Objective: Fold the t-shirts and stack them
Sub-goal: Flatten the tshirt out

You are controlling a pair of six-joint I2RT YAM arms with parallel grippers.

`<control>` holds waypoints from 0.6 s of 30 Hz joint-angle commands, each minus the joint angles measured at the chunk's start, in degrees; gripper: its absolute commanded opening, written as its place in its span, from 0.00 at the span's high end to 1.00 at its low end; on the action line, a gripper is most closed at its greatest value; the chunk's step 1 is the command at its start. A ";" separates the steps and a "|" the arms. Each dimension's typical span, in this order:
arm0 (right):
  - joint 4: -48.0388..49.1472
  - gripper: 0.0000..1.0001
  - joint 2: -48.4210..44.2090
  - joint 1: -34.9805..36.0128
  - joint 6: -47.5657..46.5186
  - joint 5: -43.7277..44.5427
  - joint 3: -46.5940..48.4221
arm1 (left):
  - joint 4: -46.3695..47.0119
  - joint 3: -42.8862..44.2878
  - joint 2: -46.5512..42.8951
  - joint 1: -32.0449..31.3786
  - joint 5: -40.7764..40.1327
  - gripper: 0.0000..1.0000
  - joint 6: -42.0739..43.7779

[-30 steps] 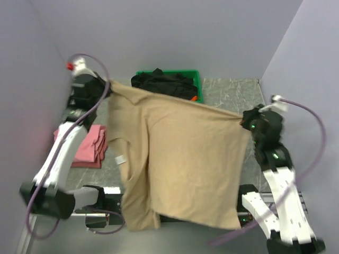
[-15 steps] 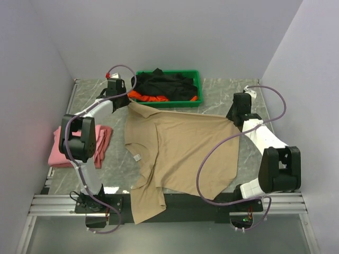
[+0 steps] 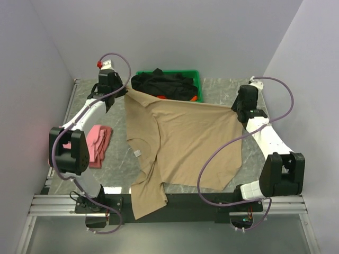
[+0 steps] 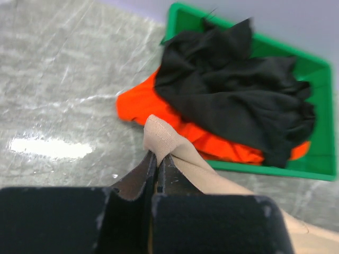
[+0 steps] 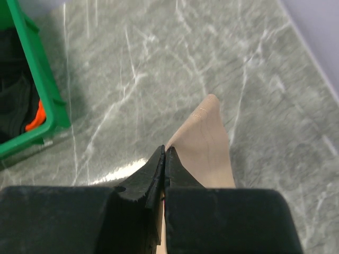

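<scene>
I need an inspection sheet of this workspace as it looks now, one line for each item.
Surface: grey marbled table, partly covered.
Job's things: beige t-shirt stretched between both grippers; pink t-shirt folded at left; black t-shirt and orange t-shirt crumpled in green tray.
Clutter: nothing seen.
Grippers: left gripper and right gripper, jaws shut on beige t-shirt.
Cables: left purple cable loops above arm; right purple cable crosses beige t-shirt.
Surroundings: lilac walls on three sides.

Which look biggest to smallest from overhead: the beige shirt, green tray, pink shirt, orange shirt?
1. beige shirt, by far.
2. green tray and pink shirt: about alike, both partly hidden, so not ranked.
3. orange shirt: only a sliver shows.
</scene>
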 commanded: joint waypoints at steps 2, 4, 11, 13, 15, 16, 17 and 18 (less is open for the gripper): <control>1.90 1.00 -2.46 -1.67 -3.30 3.09 3.12 | 3.29 -0.89 -5.66 0.38 1.90 1.00 -0.49; 3.83 1.00 -4.91 -1.67 -4.26 1.95 2.33 | 4.70 -2.38 -9.16 0.38 0.85 1.00 -0.67; 4.73 1.00 -15.72 -1.76 -5.06 1.50 -0.05 | 5.14 -4.94 -19.10 0.38 1.02 0.99 -0.75; 3.77 1.00 -20.01 -1.67 -5.32 1.07 -0.49 | 5.32 -5.64 -22.95 0.38 -0.03 0.99 -0.93; 2.27 1.00 -22.93 -1.76 -4.88 0.63 0.39 | 4.62 -5.73 -25.69 0.38 -1.35 0.99 -1.28; 0.26 1.00 -25.99 -1.67 -4.79 0.02 1.00 | 3.14 -5.56 -28.66 0.38 -2.14 0.99 -1.37; -1.15 1.00 -27.58 -1.76 -4.53 -0.25 3.09 | 2.08 -4.51 -30.08 0.38 -2.67 0.99 -1.37; -2.73 1.00 -30.30 -1.67 -4.36 -0.77 4.59 | 0.76 -3.72 -31.84 0.38 -3.19 0.99 -1.37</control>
